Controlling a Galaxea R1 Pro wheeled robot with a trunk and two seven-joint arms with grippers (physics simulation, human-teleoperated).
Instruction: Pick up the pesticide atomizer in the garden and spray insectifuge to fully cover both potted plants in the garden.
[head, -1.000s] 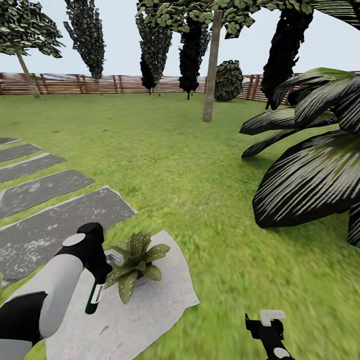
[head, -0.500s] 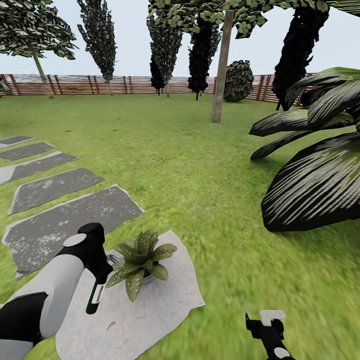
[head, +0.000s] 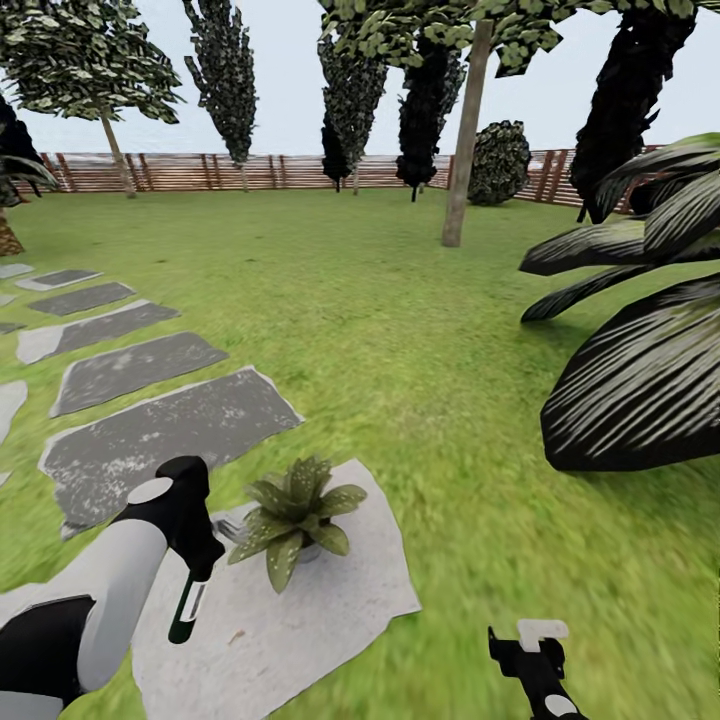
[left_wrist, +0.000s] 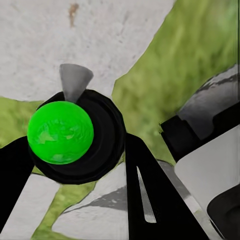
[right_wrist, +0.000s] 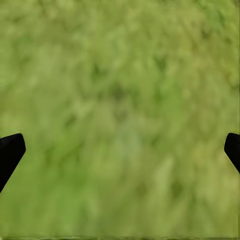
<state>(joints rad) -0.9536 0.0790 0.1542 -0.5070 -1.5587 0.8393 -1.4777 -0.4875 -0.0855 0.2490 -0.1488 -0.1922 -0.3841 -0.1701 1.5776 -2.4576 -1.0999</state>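
My left gripper (head: 200, 566) is shut on the pesticide atomizer (head: 186, 612), a slim bottle with a dark green end that hangs downward over a pale stone slab (head: 300, 620). In the left wrist view the bottle's bright green top (left_wrist: 61, 132) sits between the black fingers (left_wrist: 142, 185). One potted plant (head: 295, 515), a low rosette of speckled leaves, stands on the slab just right of the bottle, apart from it. Low on the right, my right gripper (head: 535, 648) hangs open over the garden lawn (head: 400, 330), its fingertips (right_wrist: 10, 152) wide apart above grass.
Dark grey stepping stones (head: 165, 430) run off to the left. Large dark palm fronds (head: 640, 390) reach in from the right. A thin tree trunk (head: 462, 150) stands mid-lawn, with a brown slatted fence (head: 250, 172) and dark trees behind.
The whole picture has shifted to the right, so the camera has turned left. Both arms keep their pose and the bottle stays in the left gripper.
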